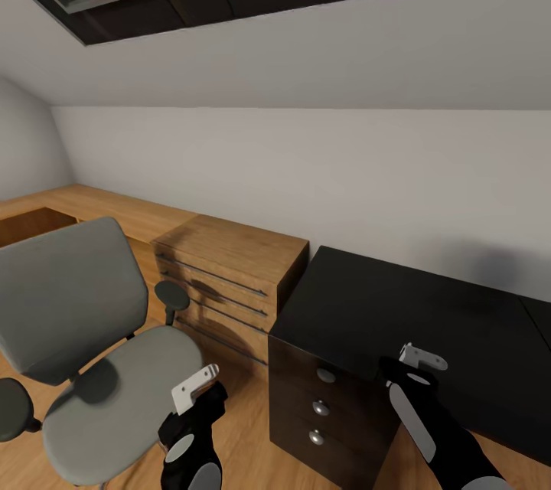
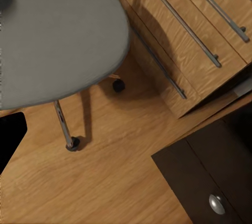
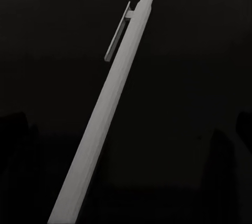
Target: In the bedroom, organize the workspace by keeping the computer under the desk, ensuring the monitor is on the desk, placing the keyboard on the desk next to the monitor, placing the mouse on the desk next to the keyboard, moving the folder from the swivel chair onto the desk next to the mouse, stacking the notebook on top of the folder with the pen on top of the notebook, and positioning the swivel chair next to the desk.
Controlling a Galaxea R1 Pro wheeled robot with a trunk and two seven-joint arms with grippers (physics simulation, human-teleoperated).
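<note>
pen (image 3: pixel 107 108): white, slim, with a clip near the top end. In the right wrist view it runs along the finger line against a dark surface. You're not carrying it; it lies between the open fingers.
handling: light, stiff, smooth round barrel, so I'd expect it to roll or pivot in a pinch. Take it mid-barrel, clear of the clip, and set it down flat.
right hand (image 1: pixel 419 358): over the near part of the desk (image 1: pixel 398 306), above the drawer unit (image 1: pixel 317 409). The fingers are apart, not clamped on the pen.
left hand (image 1: pixel 195 387): hangs between the swivel chair (image 1: pixel 115 367) and the drawer unit, over the floor (image 2: pixel 105 166). Finger state unclear.
chair seat: bare grey cushion, no folder on it here.
desk top: the visible glossy black stretch carries nothing but the pen.
wooden dresser (image 1: pixel 229 276): sits between chair and desk, against the wall.
judgement: the pen goes last onto the stack, which isn't in sight from here.
</note>
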